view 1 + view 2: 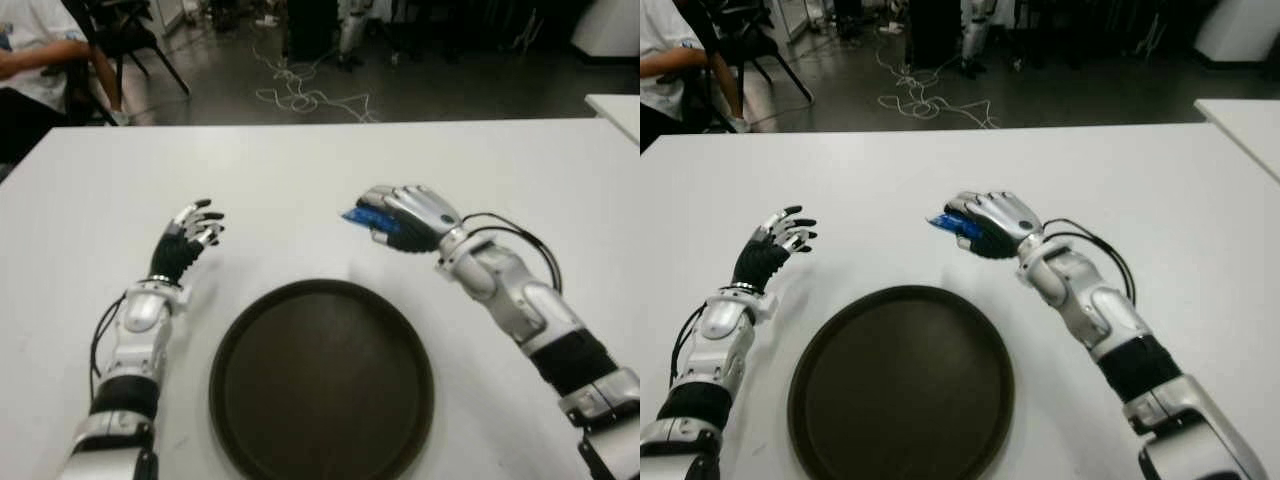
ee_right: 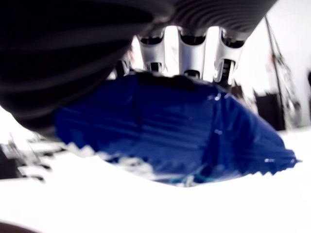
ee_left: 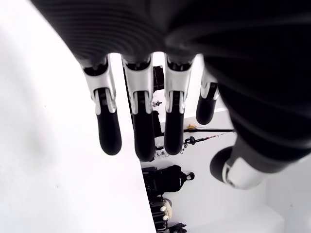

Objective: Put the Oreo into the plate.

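Note:
My right hand (image 1: 400, 218) is curled around a blue Oreo packet (image 1: 360, 217), just beyond the far right rim of the dark round plate (image 1: 322, 380). One crimped end of the packet sticks out past the fingers on the left. The right wrist view shows the blue wrapper (image 2: 175, 131) pressed under the fingers, close over the white table. The plate holds nothing and sits at the near centre. My left hand (image 1: 192, 232) shows to the left of the plate with its fingers (image 3: 138, 126) spread and nothing in them.
The white table (image 1: 300, 170) stretches well beyond both hands. A person's arm (image 1: 40, 55) and a chair show at the far left, past the table edge. Cables lie on the floor behind. A second white table corner (image 1: 615, 105) stands at the far right.

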